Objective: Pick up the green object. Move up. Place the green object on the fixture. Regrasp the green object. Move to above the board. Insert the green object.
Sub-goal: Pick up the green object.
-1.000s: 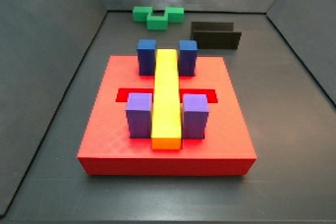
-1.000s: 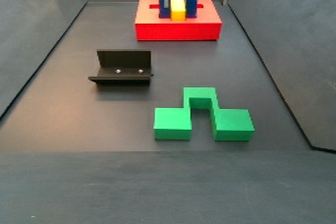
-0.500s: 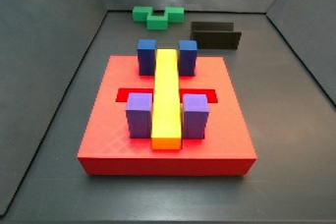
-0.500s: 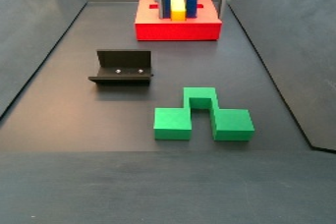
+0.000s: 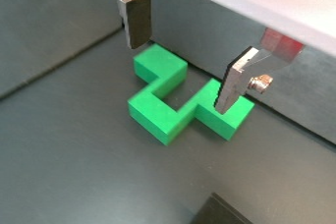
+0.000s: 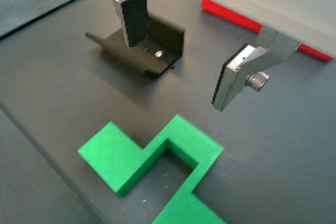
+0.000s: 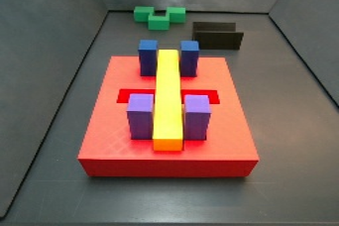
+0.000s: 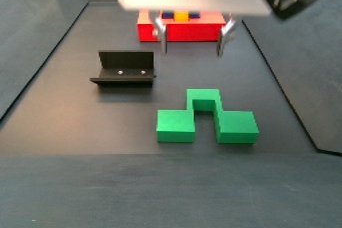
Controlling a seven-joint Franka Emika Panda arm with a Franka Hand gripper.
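My claw (image 8: 193,44) has swung from the board (image 7: 167,131) end to hang above the floor, jaws wide and empty — the green piece (image 8: 203,118) lies flat just below and ahead of it, the fixture (image 8: 124,69) off beside — so the pickup can start.

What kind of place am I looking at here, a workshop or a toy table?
Probably a robot test bench: a dark walled tray holds a red board with coloured blocks, a dark fixture and a green object lying on the floor. The open gripper hangs above them.
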